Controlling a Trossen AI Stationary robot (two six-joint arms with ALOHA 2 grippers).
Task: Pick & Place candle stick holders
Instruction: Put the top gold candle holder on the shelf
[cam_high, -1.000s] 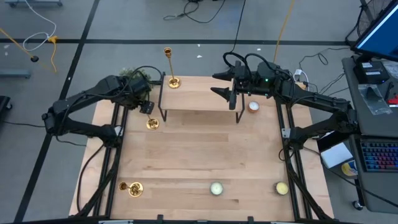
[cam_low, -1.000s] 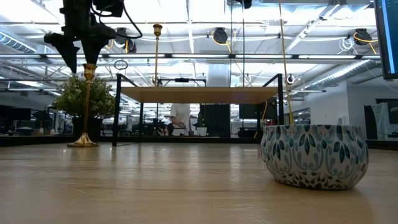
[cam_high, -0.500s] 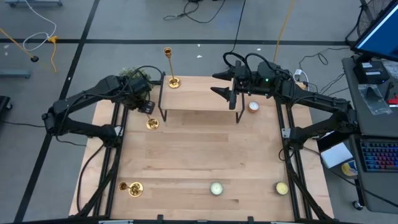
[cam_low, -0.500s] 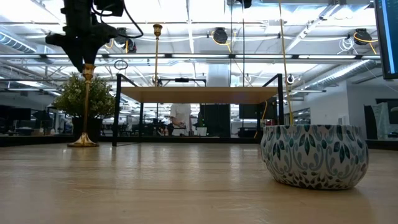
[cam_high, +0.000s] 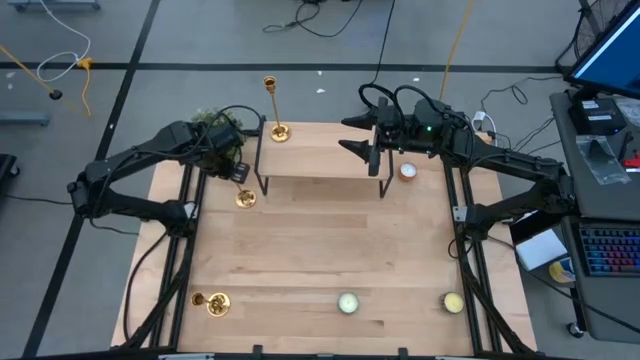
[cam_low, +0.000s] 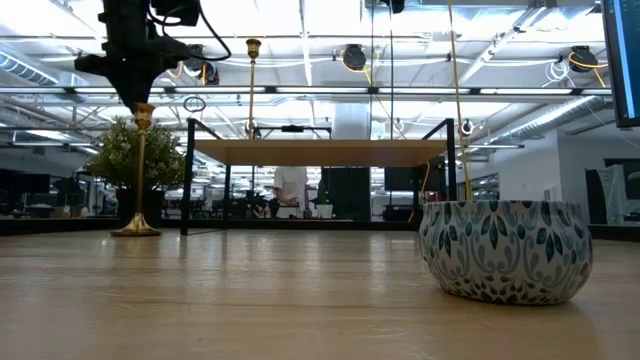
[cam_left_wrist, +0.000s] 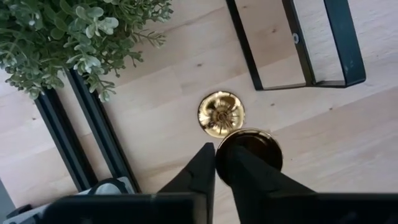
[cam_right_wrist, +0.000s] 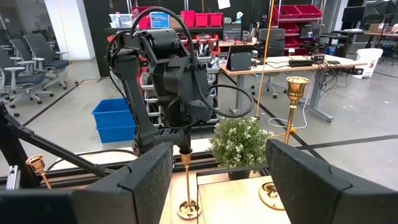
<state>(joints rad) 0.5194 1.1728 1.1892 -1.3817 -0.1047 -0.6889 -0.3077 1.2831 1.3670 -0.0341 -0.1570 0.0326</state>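
Three brass candle stick holders stand upright on their round bases. A tall one (cam_high: 279, 131) is at the far edge, a short one (cam_high: 217, 303) at the near left, and a middle one (cam_high: 245, 199) by the left rail. My left gripper (cam_high: 240, 172) points down over the middle one and is shut at its top cup (cam_low: 143, 113). My right gripper (cam_high: 362, 135) is open and level above the shelf's far right end, with nothing between its fingers. My left gripper has the middle holder by the rim of its top cup (cam_left_wrist: 219, 144), its two fingertips closed together there. The fingers (cam_low: 128, 80) come from above, pointing down. The holder stands upright with its base (cam_low: 135, 230) on the table.
A wooden shelf on black legs (cam_high: 320, 160) stands at the far middle, with a green plant (cam_high: 205, 120) to its left. Small candles sit at the near edge (cam_high: 348, 302) (cam_high: 452, 301) and by the right rail (cam_high: 408, 171). A patterned tin (cam_low: 505, 250) is close to the low camera.
My left gripper has shut from wide open onto the top of the middle holder, without moving from its place. The holder still stands on the table.
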